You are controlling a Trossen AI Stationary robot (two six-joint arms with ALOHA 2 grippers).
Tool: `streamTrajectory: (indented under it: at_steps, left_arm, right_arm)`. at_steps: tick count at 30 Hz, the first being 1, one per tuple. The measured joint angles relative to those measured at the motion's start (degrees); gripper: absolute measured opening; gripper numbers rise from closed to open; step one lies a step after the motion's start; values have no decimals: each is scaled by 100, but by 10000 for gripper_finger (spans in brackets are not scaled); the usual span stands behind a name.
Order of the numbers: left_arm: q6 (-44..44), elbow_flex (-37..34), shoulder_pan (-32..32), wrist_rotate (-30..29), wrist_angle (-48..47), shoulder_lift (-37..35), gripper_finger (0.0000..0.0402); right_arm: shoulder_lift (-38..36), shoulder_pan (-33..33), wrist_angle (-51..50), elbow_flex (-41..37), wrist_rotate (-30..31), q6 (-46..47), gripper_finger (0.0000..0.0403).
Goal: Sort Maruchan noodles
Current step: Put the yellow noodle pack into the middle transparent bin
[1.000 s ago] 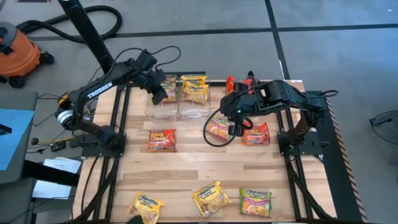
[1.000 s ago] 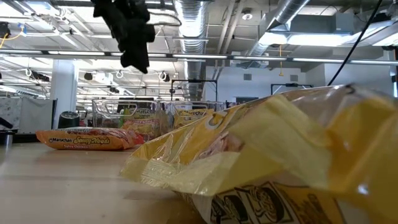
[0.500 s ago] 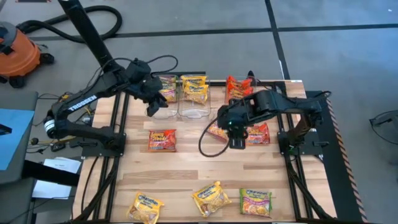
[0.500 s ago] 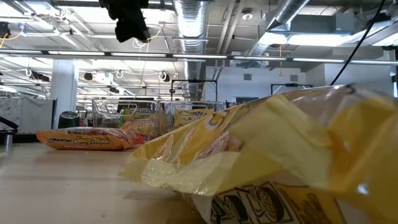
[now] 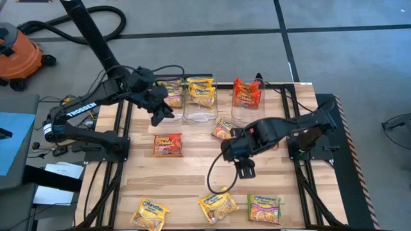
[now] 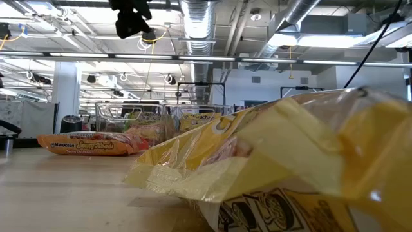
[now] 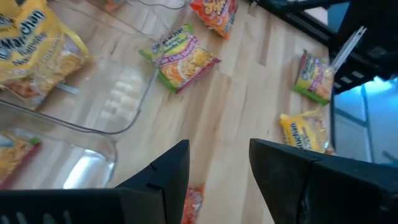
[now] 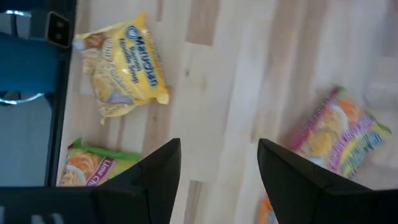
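Crinkly plastic wraps every packet, so each is judged light, slippery and easy to crush; an edge is best pinched. Nearest lie the yellow packets (image 5: pixel 218 206) and a green packet (image 5: pixel 264 208) at the front edge. The right gripper (image 5: pixel 244 168) hangs above them, jaws spread, nothing held. Farther back, a red packet (image 5: pixel 167 144) lies flat. The left gripper (image 5: pixel 158 115), jaws spread and empty, is held by the clear bins (image 5: pixel 200 115), where more packets are kept.

Black jointed arms, white "TROSSEN" lettering

Lab/industrial space: exposed ceiling ducts (image 6: pixel 199 19), strip lights, shop vac (image 5: pixel 16 54) nearby.
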Motion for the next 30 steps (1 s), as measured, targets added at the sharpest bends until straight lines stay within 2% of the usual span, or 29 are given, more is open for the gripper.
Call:
streamTrajectory:
  at_steps: [11, 17, 30]
  left_arm:
    - [-929, -2, -369, -564, 201, 0, 153]
    - [-1258, -2, -596, -602, 206, 2, 153]
    - [-1702, -4, -970, -1060, 206, 2, 153]
  right_arm:
    - [2, 761, 1590, -957, -17, -42, 235]
    - [4, 1132, 2495, -1535, -13, -46, 235]
    - [4, 1477, 4919, -2827, 11, -48, 234]
